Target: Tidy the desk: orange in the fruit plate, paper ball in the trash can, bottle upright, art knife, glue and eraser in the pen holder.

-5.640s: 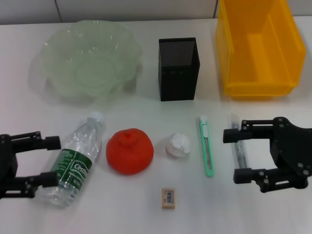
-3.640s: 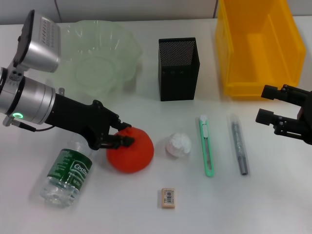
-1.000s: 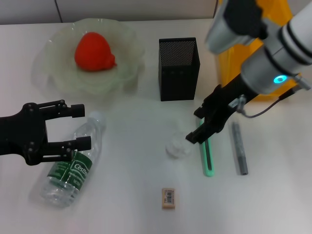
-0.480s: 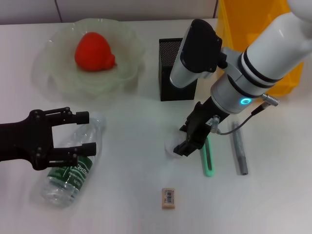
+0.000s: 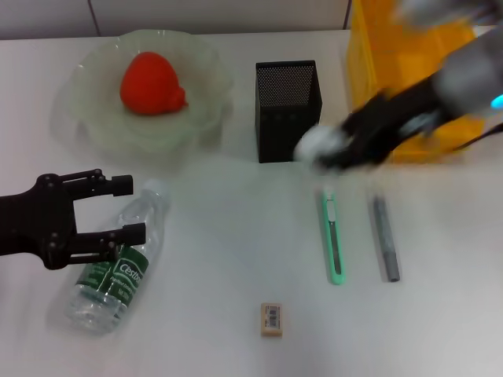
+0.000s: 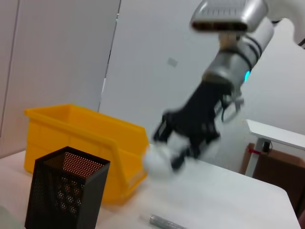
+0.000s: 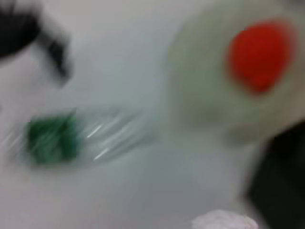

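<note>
The orange (image 5: 149,82) lies in the fruit plate (image 5: 78,129) at the back left. My right gripper (image 5: 324,149) is shut on the paper ball (image 5: 311,144), held in the air between the pen holder (image 5: 288,110) and the trash can (image 5: 409,47). The left wrist view also catches the paper ball (image 6: 158,162) in that gripper. The bottle (image 5: 116,267) lies on its side at the front left, and my open left gripper (image 5: 131,206) is in the air above it. The art knife (image 5: 334,236), glue (image 5: 385,239) and eraser (image 5: 272,320) lie on the desk (image 5: 220,236).
My right arm crosses in front of the trash can's near wall. In the left wrist view the trash can (image 6: 81,129) stands behind the pen holder (image 6: 64,191). The right wrist view shows the orange (image 7: 259,55) and the bottle (image 7: 71,138) only as blurs.
My right gripper has lifted the paper ball off the desk and swung it back and right, toward the trash can. My left gripper has moved back a little by the bottle.
</note>
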`<act>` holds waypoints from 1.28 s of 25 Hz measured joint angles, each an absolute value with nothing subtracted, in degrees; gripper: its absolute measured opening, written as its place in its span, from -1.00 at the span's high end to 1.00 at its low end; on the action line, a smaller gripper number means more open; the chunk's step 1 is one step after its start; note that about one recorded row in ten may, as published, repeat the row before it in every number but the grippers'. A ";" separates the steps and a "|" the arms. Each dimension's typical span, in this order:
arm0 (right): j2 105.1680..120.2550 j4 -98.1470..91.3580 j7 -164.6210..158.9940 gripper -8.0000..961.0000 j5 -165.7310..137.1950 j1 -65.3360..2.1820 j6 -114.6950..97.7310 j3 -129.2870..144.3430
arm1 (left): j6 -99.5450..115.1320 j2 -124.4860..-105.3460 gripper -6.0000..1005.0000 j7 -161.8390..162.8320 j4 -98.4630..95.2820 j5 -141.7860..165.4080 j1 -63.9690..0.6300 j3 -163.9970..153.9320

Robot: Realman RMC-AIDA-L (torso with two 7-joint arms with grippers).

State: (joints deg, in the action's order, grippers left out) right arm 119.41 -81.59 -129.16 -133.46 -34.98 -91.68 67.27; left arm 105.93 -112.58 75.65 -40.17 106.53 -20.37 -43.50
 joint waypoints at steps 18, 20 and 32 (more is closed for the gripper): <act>119.14 -73.81 -115.95 -0.49 -119.61 -25.94 -76.65 42.15 | 104.37 -112.81 -0.49 83.00 -41.19 106.52 -21.56 -43.42; 119.12 -73.59 -115.47 -0.60 -119.19 -25.71 -77.67 40.88 | 104.15 -113.03 -0.49 89.87 -44.83 106.89 -22.69 -43.62; 117.82 -67.52 -95.17 -0.72 -108.95 -21.03 -108.73 39.82 | 104.81 -118.52 -0.47 134.14 -82.10 132.15 -27.49 -49.99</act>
State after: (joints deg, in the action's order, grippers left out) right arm 117.82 -67.52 -95.17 -108.95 -21.03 -108.73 39.82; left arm 104.81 -118.52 134.14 -82.10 132.15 -27.49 -49.99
